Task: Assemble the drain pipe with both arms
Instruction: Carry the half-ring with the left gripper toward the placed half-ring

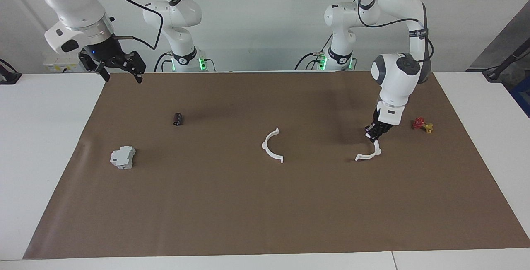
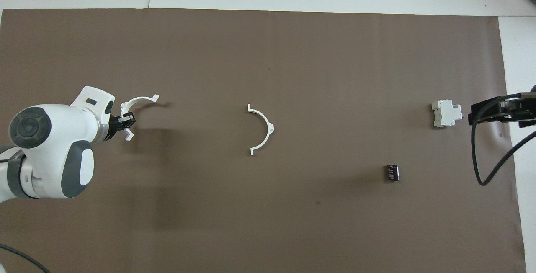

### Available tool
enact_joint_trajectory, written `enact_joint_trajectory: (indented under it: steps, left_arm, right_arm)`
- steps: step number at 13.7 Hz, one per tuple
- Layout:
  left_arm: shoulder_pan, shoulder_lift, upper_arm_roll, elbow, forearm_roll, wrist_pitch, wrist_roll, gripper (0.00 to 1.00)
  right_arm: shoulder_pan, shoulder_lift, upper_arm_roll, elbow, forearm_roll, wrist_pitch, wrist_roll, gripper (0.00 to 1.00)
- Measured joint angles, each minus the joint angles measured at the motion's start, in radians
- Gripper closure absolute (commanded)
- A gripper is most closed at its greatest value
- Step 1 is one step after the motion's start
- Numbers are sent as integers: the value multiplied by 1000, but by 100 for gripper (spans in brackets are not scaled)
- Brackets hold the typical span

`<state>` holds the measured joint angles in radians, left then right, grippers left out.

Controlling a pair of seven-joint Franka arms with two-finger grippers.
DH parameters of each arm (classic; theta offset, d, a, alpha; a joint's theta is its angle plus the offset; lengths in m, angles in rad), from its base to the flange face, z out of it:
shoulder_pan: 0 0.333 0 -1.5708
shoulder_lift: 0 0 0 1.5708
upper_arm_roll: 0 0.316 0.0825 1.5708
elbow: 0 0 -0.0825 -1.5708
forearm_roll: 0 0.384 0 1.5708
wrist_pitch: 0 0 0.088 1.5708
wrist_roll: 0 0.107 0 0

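the left arm reaches down over its own end of the desk, wrist bent steeply, its left end effector low with fingertips pinched together. the right arm waits raised at its own end, its right end effector held high in the air, fingers spread wide apart.
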<state>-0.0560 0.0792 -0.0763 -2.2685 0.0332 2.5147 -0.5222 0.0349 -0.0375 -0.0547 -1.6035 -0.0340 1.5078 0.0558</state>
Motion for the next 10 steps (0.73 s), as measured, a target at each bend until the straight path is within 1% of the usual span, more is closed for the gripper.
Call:
enact_joint_trajectory:
  steps: [3,5,6,8,10]
  left_arm:
    - [-188,0,-4,94,29,-101,-339,100]
    - [-316,0,-6,114,105,-137,-592,100]
    - [-374,0,-8,118,119,-141,-693,100]
    - [-469,1,-9,133,124,-157,-870,100]
    - [-526,1,-10,155,126,-183,-1009,100]
  right_arm:
    - [0,0,0,0,0,0,0,0]
    - [0,0,0,0,0,0,0,0]
    - [0,0,0,0,0,0,0,0]
    - [0,0,0,0,0,0,0,0]
    - [0,0,0,0,0,0,0,0]
